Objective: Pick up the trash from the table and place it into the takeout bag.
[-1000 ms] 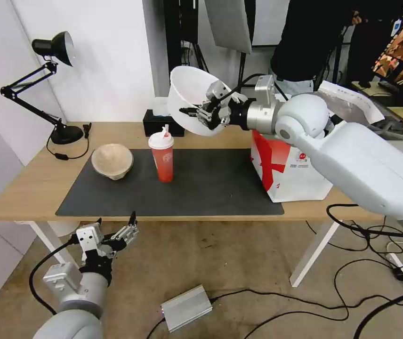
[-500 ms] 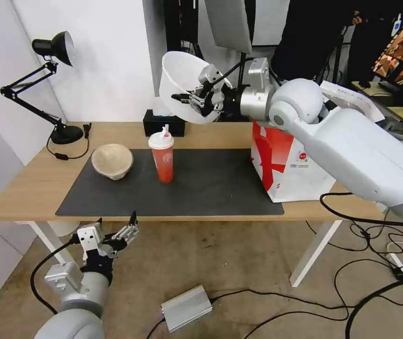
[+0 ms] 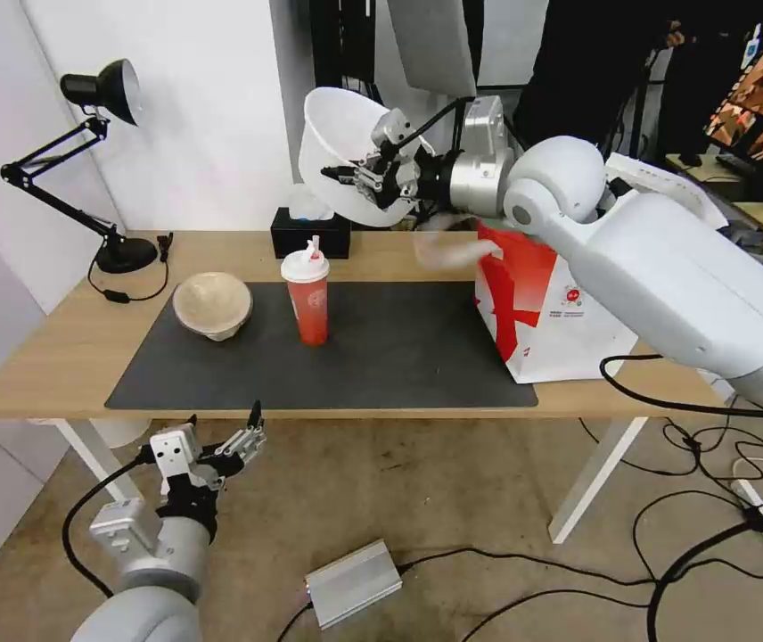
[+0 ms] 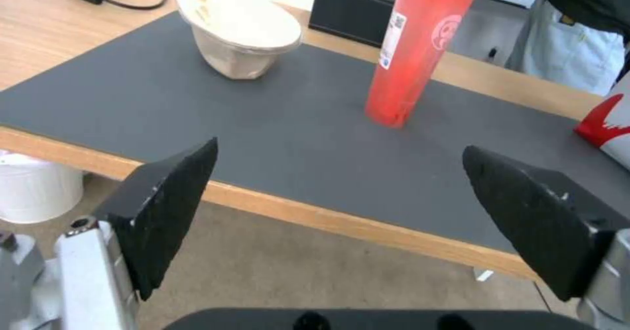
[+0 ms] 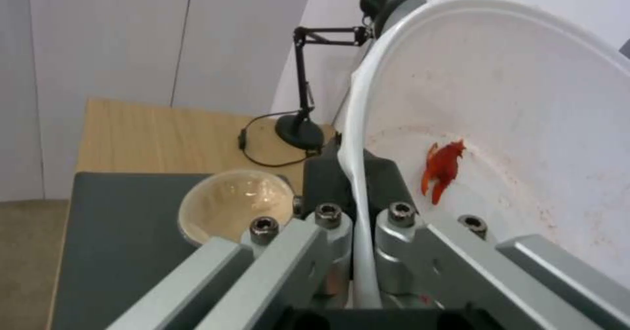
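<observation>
One white bowl (image 3: 337, 143) pinched at rim by right tool (image 3: 365, 178), above table (image 3: 61, 348).

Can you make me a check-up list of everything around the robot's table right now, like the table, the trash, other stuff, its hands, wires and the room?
Surface: light-wood table with a dark grey mat.
Job's things: white bowl tilted in the air, a red scrap inside; red cup and beige bowl on the mat; takeout bag at the mat's right end.
Clutter: black tissue box, desk lamp.
Hands: right hand shut on the white bowl's rim, above the table's back edge; left hand open, below the table's front edge.
Cables: black cables and a grey box on the floor.
Surroundings: white wall, a person standing behind.
</observation>
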Tool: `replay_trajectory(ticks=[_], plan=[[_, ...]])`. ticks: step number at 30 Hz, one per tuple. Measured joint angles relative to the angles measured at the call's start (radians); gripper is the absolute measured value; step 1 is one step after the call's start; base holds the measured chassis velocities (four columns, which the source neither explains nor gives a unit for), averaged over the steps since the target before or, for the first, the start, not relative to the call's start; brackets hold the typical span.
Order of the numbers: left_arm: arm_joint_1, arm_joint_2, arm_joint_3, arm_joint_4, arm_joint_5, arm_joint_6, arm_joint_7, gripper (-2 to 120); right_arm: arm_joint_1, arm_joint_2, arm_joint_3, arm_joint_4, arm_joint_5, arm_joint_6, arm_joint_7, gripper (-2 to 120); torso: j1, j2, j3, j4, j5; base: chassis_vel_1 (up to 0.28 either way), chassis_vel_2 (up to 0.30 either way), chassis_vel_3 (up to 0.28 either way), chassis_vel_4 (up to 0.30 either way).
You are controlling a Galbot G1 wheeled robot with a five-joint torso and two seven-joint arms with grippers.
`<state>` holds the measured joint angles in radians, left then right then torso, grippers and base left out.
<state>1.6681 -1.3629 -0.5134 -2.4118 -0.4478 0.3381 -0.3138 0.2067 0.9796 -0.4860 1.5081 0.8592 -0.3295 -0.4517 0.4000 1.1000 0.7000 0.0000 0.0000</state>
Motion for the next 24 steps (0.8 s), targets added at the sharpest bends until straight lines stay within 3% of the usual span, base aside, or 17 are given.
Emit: replay_trajectory(ticks=[13,24], plan=[[-0.001,-0.004,0.005,0.001,0.003,-0.001,0.001,100,0.026,-0.001,0.001,-0.015,0.01,0.002,0.0,0,0.0,0.0,0.0,0.0001,-0.0001,0.0,0.0,0.0,0.0],[0.004,0.001,0.003,-0.006,0.004,-0.001,0.001,100,0.016,-0.045,0.01,0.004,0.012,0.003,0.0,0,0.0,0.0,0.0,0.0,0.0,0.0,0.0,0.0,0.0]])
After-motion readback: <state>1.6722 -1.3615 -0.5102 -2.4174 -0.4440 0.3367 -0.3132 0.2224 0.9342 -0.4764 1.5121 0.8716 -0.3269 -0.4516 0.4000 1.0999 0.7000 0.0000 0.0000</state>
